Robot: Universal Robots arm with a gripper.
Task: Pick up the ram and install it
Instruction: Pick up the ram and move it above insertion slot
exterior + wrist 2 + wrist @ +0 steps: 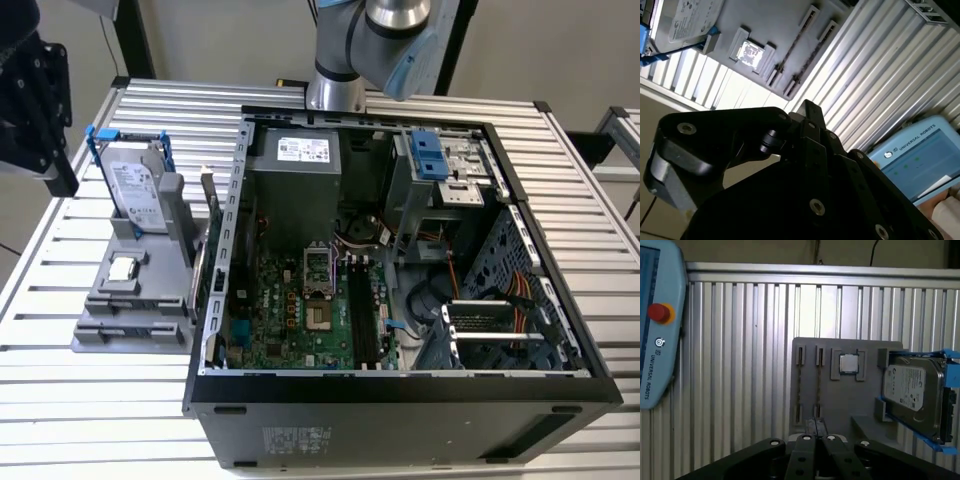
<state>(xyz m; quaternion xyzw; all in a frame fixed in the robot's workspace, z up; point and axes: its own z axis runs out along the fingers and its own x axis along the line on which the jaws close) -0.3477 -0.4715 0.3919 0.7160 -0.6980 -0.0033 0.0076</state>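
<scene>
My gripper [60, 178] hangs high over the table's corner at the exterior view's left, well away from the open computer case [215, 300]. In both wrist views its dark fingers [815, 424] [807, 106] meet with nothing between them. Below them lies a grey holder tray [840, 400] whose two narrow slots [799, 385] each hold a thin ram stick. A thin dark strip [208, 205] stands on edge between the tray and the case wall. Long black memory slots [362, 310] run along the motherboard; whether a stick sits in them I cannot tell.
The tray also carries a silver hard drive with a blue bracket [135, 190] [912, 390] and a small square processor chip [122, 268] [849, 363]. A pale blue teach pendant [655, 325] [920, 155] lies on the ribbed aluminium table [90, 400]. The arm's base [335, 70] stands behind the case.
</scene>
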